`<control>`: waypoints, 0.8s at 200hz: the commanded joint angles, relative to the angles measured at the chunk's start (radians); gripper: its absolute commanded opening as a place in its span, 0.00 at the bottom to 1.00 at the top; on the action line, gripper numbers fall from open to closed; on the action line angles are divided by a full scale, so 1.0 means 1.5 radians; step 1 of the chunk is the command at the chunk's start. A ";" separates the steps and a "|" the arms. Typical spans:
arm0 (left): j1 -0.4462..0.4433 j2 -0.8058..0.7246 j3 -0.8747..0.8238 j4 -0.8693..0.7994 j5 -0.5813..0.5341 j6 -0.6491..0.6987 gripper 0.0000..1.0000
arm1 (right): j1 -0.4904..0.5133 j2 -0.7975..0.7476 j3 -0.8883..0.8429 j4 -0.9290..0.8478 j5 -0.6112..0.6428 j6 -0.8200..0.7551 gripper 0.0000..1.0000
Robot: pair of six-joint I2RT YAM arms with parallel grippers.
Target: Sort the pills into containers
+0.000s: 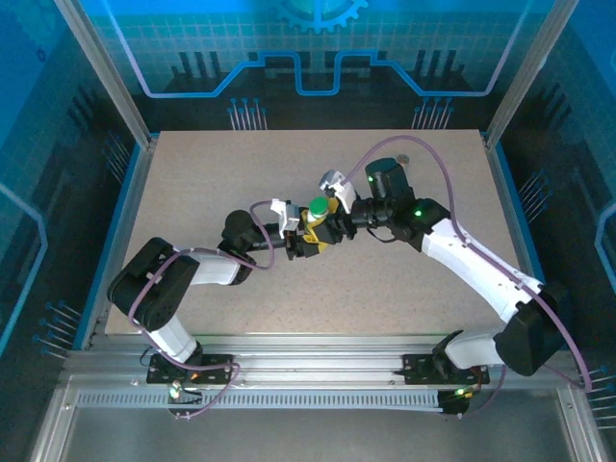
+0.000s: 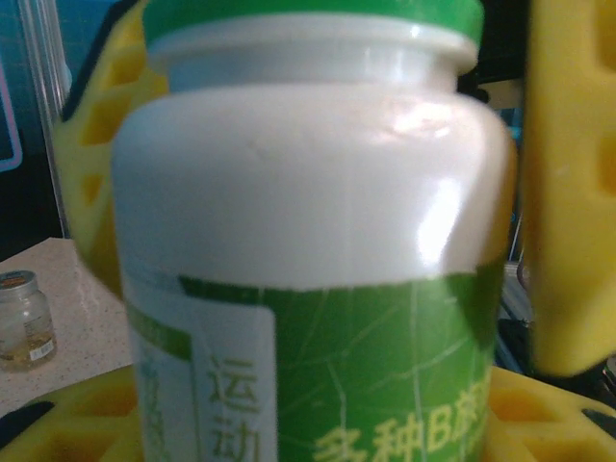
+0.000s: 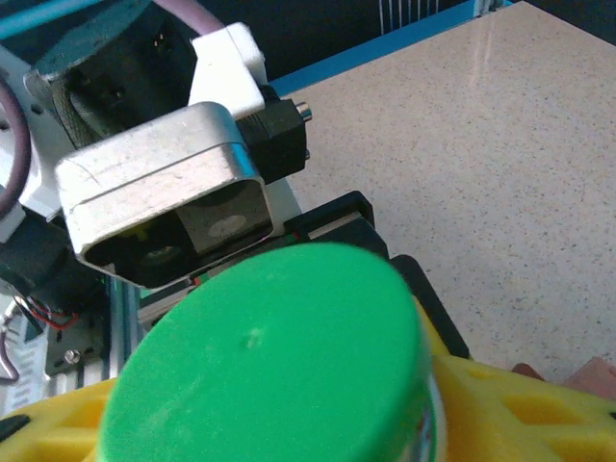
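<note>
A white bottle (image 1: 314, 223) with a green label (image 2: 385, 366) and a green cap (image 1: 317, 206) is held upright above the table's middle. My left gripper (image 1: 310, 235) is shut on its body, its yellow fingers (image 2: 544, 409) low on both sides. My right gripper (image 1: 328, 213) reaches in from the right, and its yellow fingers (image 3: 510, 414) flank the cap (image 3: 265, 356). In the left wrist view a dark gap separates the cap (image 2: 318, 14) from that gripper's finger (image 2: 573, 183). The pills are out of view. A dull red corner (image 3: 589, 375) shows beside the bottle; I cannot tell if it is one of the containers.
A small clear glass jar (image 2: 24, 318) with a metal lid stands on the speckled table (image 1: 221, 164), far right of centre (image 1: 402, 162). The left wrist's silver camera housing (image 3: 164, 192) sits close behind the cap. Bare tabletop (image 3: 500, 144) lies all round the two grippers.
</note>
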 commanded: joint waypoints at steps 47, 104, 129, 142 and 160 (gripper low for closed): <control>-0.013 -0.026 0.008 -0.069 -0.003 0.064 0.07 | 0.010 0.010 0.021 -0.023 -0.019 -0.018 0.23; -0.013 -0.067 0.032 -0.219 -0.092 0.125 0.74 | 0.006 -0.035 -0.038 0.049 0.072 0.065 0.08; -0.013 -0.079 0.032 -0.245 -0.121 0.138 0.99 | -0.009 -0.048 -0.056 0.064 0.141 0.091 0.08; -0.013 -0.085 0.029 -0.252 -0.140 0.140 0.99 | -0.028 -0.054 -0.064 0.072 0.180 0.114 0.10; -0.013 -0.096 0.014 -0.249 -0.173 0.144 0.99 | -0.059 -0.071 -0.090 0.096 0.245 0.152 0.10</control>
